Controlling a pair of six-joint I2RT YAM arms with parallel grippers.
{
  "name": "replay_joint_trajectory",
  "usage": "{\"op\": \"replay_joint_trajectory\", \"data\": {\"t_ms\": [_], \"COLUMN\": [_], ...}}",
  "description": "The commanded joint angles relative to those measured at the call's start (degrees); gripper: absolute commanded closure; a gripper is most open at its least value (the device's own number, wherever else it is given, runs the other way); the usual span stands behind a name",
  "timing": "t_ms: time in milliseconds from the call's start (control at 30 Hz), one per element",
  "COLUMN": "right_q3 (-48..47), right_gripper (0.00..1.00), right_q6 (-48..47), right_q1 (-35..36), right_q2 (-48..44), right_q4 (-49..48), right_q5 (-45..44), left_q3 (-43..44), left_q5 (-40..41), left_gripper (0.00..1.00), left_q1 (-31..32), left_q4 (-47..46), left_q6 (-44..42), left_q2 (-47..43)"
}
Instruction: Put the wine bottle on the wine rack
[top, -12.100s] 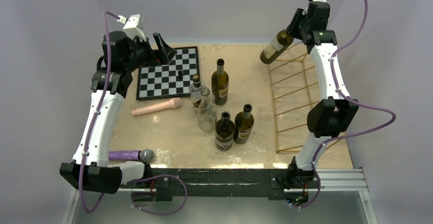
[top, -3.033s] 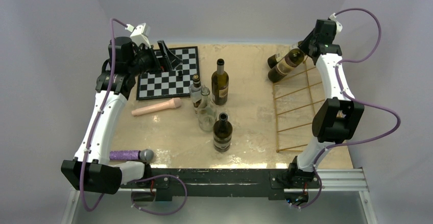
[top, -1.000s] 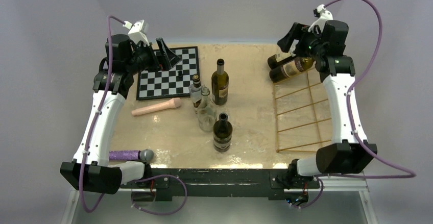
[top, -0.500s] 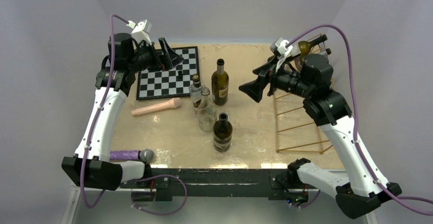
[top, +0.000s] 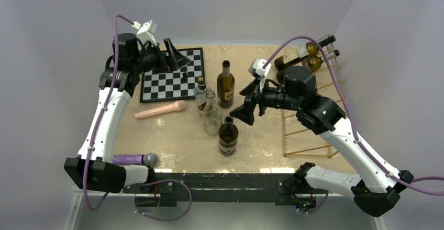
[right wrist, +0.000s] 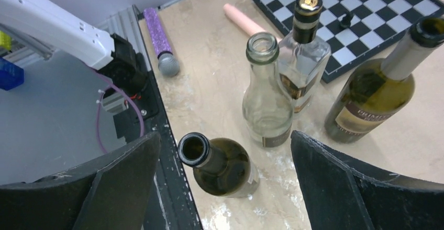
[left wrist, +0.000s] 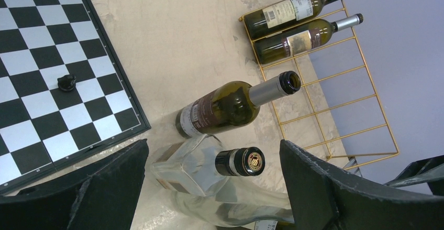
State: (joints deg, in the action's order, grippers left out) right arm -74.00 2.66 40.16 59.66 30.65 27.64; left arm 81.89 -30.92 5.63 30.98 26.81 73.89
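The gold wire wine rack point(top: 309, 109) lies at the table's right side, and two wine bottles point(top: 301, 52) point(top: 315, 62) rest side by side at its far end, necks pointing right. The left wrist view shows the same rack point(left wrist: 335, 73) and bottles point(left wrist: 293, 12). A dark wine bottle point(top: 229, 134) stands near the front, a taller green one point(top: 225, 86) behind it. My right gripper point(top: 250, 106) hangs open just right of the dark bottle point(right wrist: 233, 170), holding nothing. My left gripper point(top: 175, 57) is open over the chessboard's far edge.
Two clear glass bottles point(top: 211, 113) point(top: 201, 92) stand left of the wine bottles. A chessboard point(top: 171, 74) with one black piece point(top: 184, 75) is at the back left. A pink cylinder point(top: 159, 109) and a purple microphone point(top: 135, 159) lie at the left.
My right arm has left the rack's far end and swung left and down toward the standing bottles, its jaws opening wider. The rack's far end with both bottles is now in clearer view.
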Motion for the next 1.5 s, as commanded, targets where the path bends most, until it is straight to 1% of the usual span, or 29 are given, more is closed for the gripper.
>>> {"op": "replay_joint_trajectory", "data": {"t_ms": [0, 133, 167, 233, 300, 433, 633, 767, 933, 1067, 1133, 1167, 1233, 1300, 1367, 1467], "right_q3": [1.23, 2.58, 3.36, 4.36, 5.39, 6.94, 9.01, 9.62, 11.02, 13.73, 15.64, 16.02, 16.65, 16.48, 16.47, 15.63], "right_gripper": [0.01, 0.01, 0.01, 0.01, 0.01, 0.04, 0.14, 0.24, 0.38, 0.43, 0.5, 0.56, 0.7, 0.87, 1.0, 1.0], "right_q6": [1.12, 1.78, 2.43, 4.18, 6.48, 7.06, 6.97, 7.44, 8.03, 8.96, 9.47, 9.74, 9.85, 10.11, 10.08, 8.86], "right_q1": [3.5, 7.6, 8.53, 9.6, 10.79, 13.85, 17.09, 18.9, 20.76, 21.5, 21.53, 21.6, 21.55, 21.62, 21.58, 21.62], "right_q2": [0.32, 0.97, 0.98, 0.79, 0.5, 0.21, 0.75, 2.0, 3.73, 4.21, 3.81, 3.66, 3.38, 3.13, 2.51, 1.08], "right_q4": [-0.06, 0.71, 0.61, -0.06, -0.75, -1.65, -5.41, -7.15, -8.65, -10.7, -12.89, -13.24, -13.71, -13.52, -14.4, -15.37], "right_q5": [-3.78, -10.59, -13.67, -16.12, -19.28, -23.74, -27.41, -30.26, -31.39, -33.28, -34.31, -34.85, -36.13, -38.0, -39.64, -42.62], "left_q3": [-1.31, -3.15, -3.23, -3.8, -5.39, -9.23, -12.03, -12.61, -16.52, -18.57, -19.53, -20.05, -21.11, -22.08, -22.97, -23.55], "left_q5": [-0.16, -0.77, -0.5, -0.39, -0.74, -1.6, -2.19, -1.37, -0.72, -0.78, -0.37, -0.22, -0.16, -0.18, -0.83, -1.11], "left_gripper": [0.01, 0.01, 0.01, 0.01, 0.01, 0.01, 0.02, 0.02, 0.02, 0.02, 0.02, 0.02, 0.02, 0.02, 0.02, 0.02], "left_q1": [-0.35, -0.35, -0.35, -0.35, -0.35, -0.35, -0.35, -0.35, -0.35, -0.33, -0.35, -0.35, -0.32, -0.27, -0.27, -0.27], "left_q4": [-1.88, 0.11, 1.15, 2.71, 2.83, 2.23, 3.84, 4.74, 2.58, 2.05, 1.94, 2.16, 1.78, 1.09, 0.02, -0.81], "left_q6": [2.43, 2.46, 2.26, 2.11, 2.3, 2.26, 0.89, 0.9, 2.16, 2.93, 2.9, 2.77, 2.6, 2.79, 3.07, 2.86], "left_q2": [-3.92, -6.15, -6.78, -7.53, -9.08, -11.12, -13.18, -15.87, -20.29, -21.79, -22.64, -23.03, -23.78, -24.61, -25.33, -26.22]}}
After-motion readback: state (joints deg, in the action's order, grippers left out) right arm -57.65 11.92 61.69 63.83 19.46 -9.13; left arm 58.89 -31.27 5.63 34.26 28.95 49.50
